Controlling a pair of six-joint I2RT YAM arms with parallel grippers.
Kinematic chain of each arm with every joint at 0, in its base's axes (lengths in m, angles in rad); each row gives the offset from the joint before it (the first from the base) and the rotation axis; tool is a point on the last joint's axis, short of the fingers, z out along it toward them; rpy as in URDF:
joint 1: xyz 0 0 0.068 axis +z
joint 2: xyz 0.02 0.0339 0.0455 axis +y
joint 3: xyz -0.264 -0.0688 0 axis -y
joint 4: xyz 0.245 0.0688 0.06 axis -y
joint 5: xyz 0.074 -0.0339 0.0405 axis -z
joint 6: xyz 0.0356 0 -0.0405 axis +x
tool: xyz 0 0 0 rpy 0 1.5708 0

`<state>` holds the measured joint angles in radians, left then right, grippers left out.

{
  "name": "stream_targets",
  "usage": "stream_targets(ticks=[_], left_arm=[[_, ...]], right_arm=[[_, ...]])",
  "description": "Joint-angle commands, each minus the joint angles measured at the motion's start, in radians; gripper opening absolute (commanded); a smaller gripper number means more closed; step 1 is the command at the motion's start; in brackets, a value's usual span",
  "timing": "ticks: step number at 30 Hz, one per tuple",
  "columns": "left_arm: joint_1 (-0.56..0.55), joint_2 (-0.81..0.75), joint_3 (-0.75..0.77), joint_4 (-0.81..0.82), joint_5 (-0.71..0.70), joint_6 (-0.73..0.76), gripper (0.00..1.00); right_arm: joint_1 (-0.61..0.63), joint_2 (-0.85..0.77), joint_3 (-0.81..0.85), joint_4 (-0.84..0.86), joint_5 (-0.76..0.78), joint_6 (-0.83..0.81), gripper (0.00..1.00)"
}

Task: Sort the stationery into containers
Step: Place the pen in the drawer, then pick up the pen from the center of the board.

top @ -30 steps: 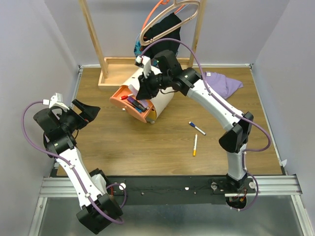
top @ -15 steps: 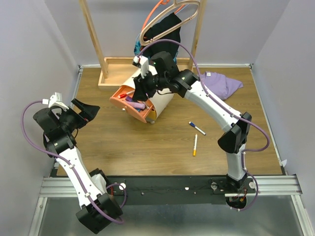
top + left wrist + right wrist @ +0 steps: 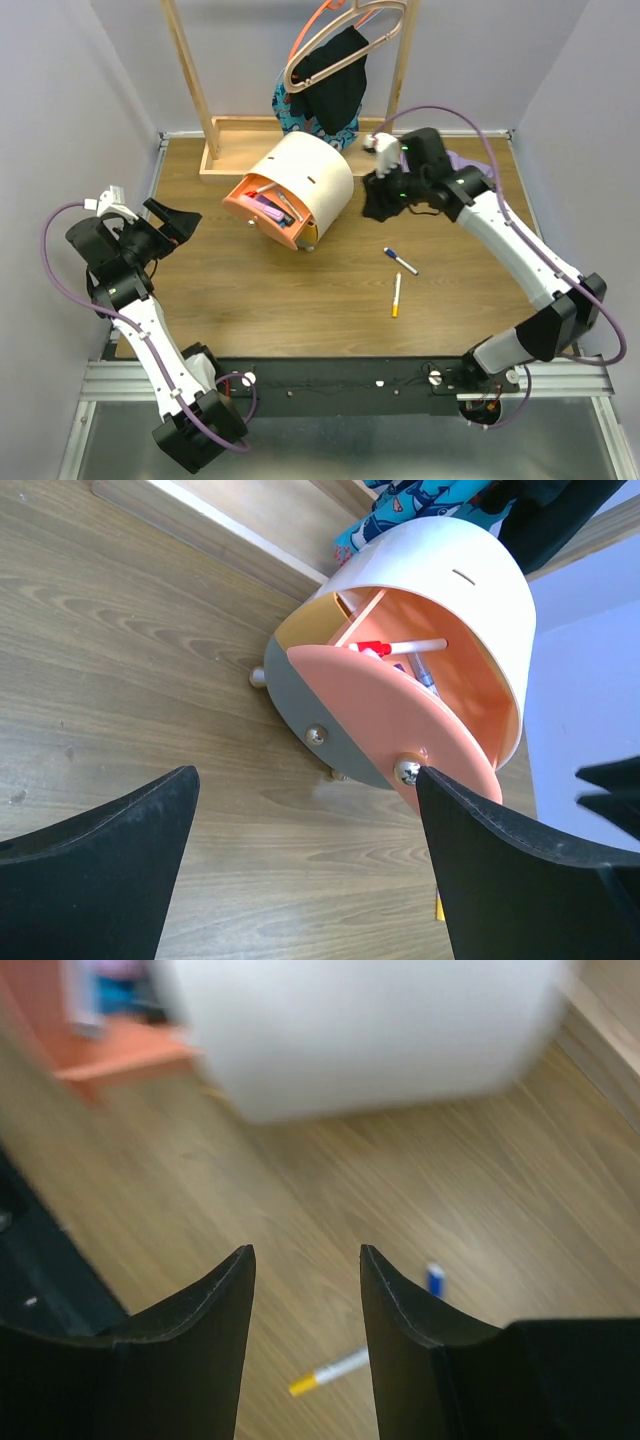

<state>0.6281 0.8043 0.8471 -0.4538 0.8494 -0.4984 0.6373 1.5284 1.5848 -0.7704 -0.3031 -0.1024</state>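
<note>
Our right gripper (image 3: 379, 205) hangs over the table (image 3: 300, 300) with its fingers apart and nothing between them. In its wrist view the gap between the fingertips shows wood and the orange-tipped pen lying on it. Just past its right finger lies the blue pen (image 3: 434, 1278), and nearer the arm bases the orange-tipped pen (image 3: 330, 1370). The two are apart from each other and neither touches the gripper. The purple cloth (image 3: 468, 170) lies just behind this gripper, on its right side. To its left, near but not touching, stands the chest (image 3: 305, 180), blurred in the wrist view.

Our left gripper (image 3: 307, 772) is spread as wide as it goes and holds nothing. It sits well apart from the chest, pointing at it. The orange drawer (image 3: 400, 730) is pulled out on the side facing this gripper. Inside it we see a red-capped pen (image 3: 385, 648) and a few more pens that we cannot tell apart.
</note>
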Motion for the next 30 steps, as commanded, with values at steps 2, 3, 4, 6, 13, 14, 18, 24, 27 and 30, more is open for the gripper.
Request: stream_targets(ticks=[2,3,4,6,13,14,18,24,27,30], left_arm=[[-0.002,-0.005,0.023,0.004,0.027,0.000,0.99],[-0.002,-0.007,0.021,0.003,0.027,0.000,0.99],[-0.002,-0.004,0.021,0.000,0.030,-0.002,0.99],[-0.002,-0.002,0.024,-0.003,0.031,0.006,0.99],[-0.002,-0.001,0.059,-0.049,0.022,0.038,0.99],[-0.002,-0.004,0.060,-0.052,0.019,0.040,0.99],[-0.002,-0.011,0.061,-0.085,0.005,0.066,0.99],[-0.002,-0.019,0.061,-0.115,-0.004,0.090,0.99],[-0.001,-0.017,0.069,-0.128,-0.013,0.100,0.99],[0.001,-0.017,0.069,-0.131,-0.013,0.103,0.99]], right_arm=[[-0.143,-0.089,-0.233,-0.058,0.140,-0.095,0.53],[-0.142,-0.099,-0.299,-0.023,0.166,-0.141,0.53],[-0.143,-0.105,-0.327,-0.003,0.173,-0.161,0.52],[-0.142,-0.090,-0.371,0.031,0.194,-0.206,0.50],[-0.145,0.051,-0.428,0.102,0.231,-0.264,0.47],[-0.145,0.064,-0.421,0.112,0.234,-0.263,0.47],[-0.145,0.137,-0.390,0.132,0.252,-0.287,0.47],[-0.143,0.222,-0.367,0.155,0.254,-0.319,0.46],[-0.148,0.257,-0.361,0.158,0.254,-0.322,0.45],[-0.149,0.279,-0.364,0.171,0.251,-0.329,0.45]])
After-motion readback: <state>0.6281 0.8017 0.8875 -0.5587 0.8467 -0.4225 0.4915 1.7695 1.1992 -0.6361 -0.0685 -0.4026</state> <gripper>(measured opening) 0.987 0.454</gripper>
